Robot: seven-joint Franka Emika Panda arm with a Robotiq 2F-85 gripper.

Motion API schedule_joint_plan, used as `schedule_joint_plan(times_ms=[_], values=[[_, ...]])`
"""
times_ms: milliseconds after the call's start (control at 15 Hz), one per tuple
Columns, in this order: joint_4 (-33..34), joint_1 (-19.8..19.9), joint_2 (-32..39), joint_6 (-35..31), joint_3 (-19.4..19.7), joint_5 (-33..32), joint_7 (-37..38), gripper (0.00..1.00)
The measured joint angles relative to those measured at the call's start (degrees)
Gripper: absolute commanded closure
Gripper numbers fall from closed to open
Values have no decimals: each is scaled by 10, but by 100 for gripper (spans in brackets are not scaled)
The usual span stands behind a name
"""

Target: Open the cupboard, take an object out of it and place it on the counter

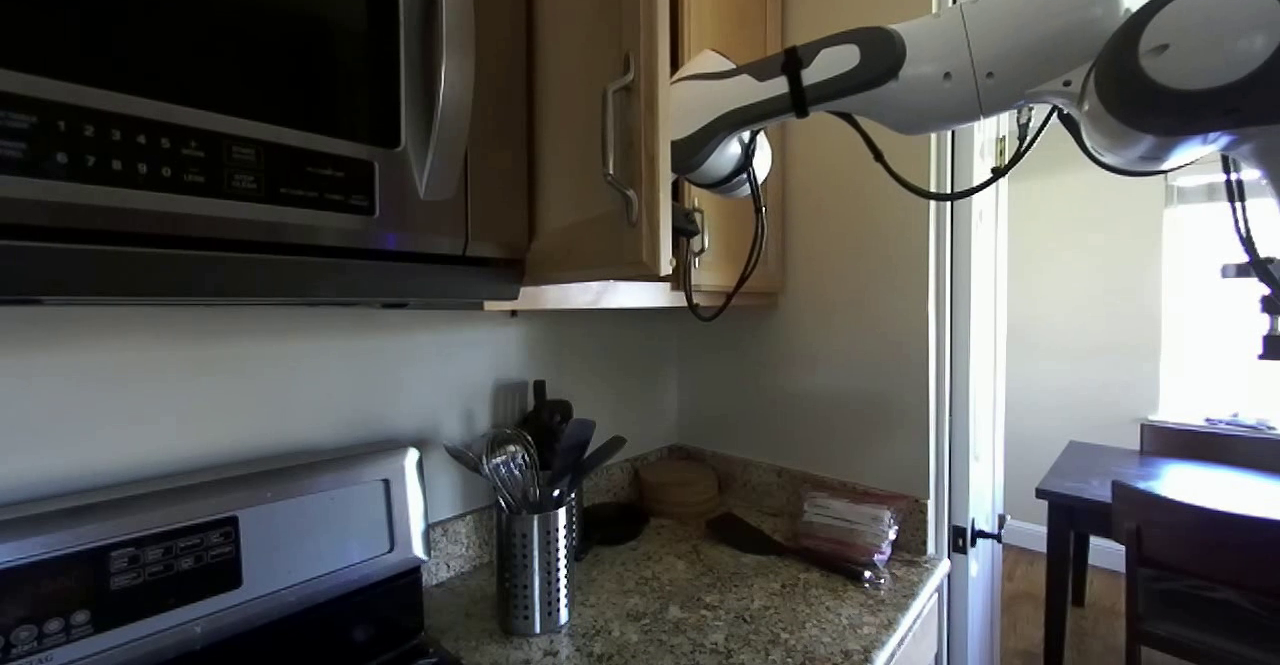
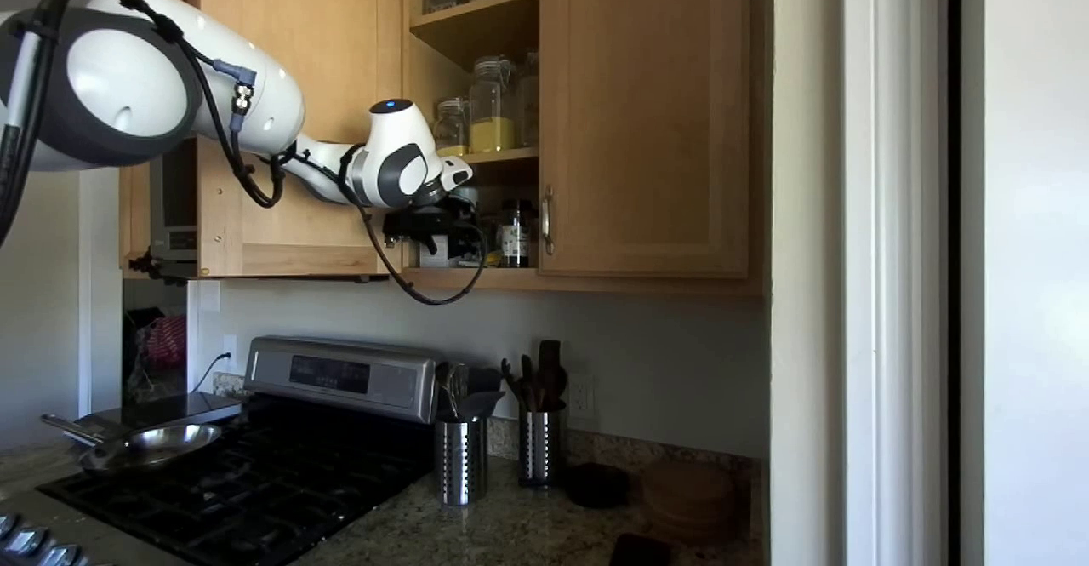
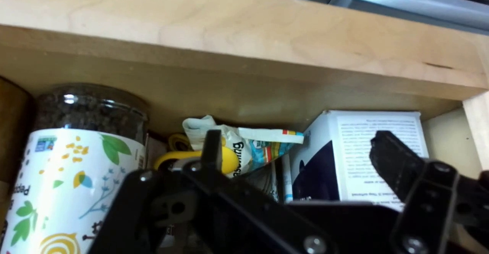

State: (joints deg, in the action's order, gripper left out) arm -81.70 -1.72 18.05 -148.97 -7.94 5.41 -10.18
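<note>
Kitchen cupboard (image 2: 647,106) stands open, pick pending

In an exterior view, the Franka arm (image 1: 940,65) reaches behind the swung-out cupboard door (image 1: 590,95), its far end mostly hidden there. Below is the granite counter (image 1: 700,595), the set-down place, bearing a perforated steel utensil holder (image 1: 537,575).

In an exterior view, glass jars (image 2: 492,115) stand on the upper shelves (image 2: 476,13) while the arm's end is near the level of the lowest shelf (image 2: 510,279).

In the wrist view, the gripper (image 3: 297,141) holds nothing, its fingers well apart. The likely target, a small yellow-and-dark item (image 3: 175,155), lies inside the cupboard beside a seasoning packet (image 3: 263,151), partly masked by one finger; a white-and-navy box (image 3: 351,162) shows partly behind the other. By all appearances the opening is done and the taking is in hand. The next move calls for bringing the item between the fingers, closing on it, and drawing back past the shelf's front lip before any descent to the counter.
</note>
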Motion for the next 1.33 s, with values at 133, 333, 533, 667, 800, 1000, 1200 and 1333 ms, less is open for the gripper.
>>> schedule_joint_plan(times_ms=[133, 333, 533, 667, 800, 1000, 1200, 1333], values=[[13, 0, 9, 0, 0, -4, 0, 0], [31, 0, 23, 0, 2, -9, -2, 0], [47, 0, 40, 0, 3, -16, -3, 0], [58, 0, 53, 0, 3, -19, -6, 0], [69, 0, 64, 0, 3, -22, -9, 0], [87, 2, 79, 0, 4, -27, -12, 0], [101, 3, 92, 0, 6, -29, -16, 0], [109, 3, 101, 0, 8, -29, -22, 0]])
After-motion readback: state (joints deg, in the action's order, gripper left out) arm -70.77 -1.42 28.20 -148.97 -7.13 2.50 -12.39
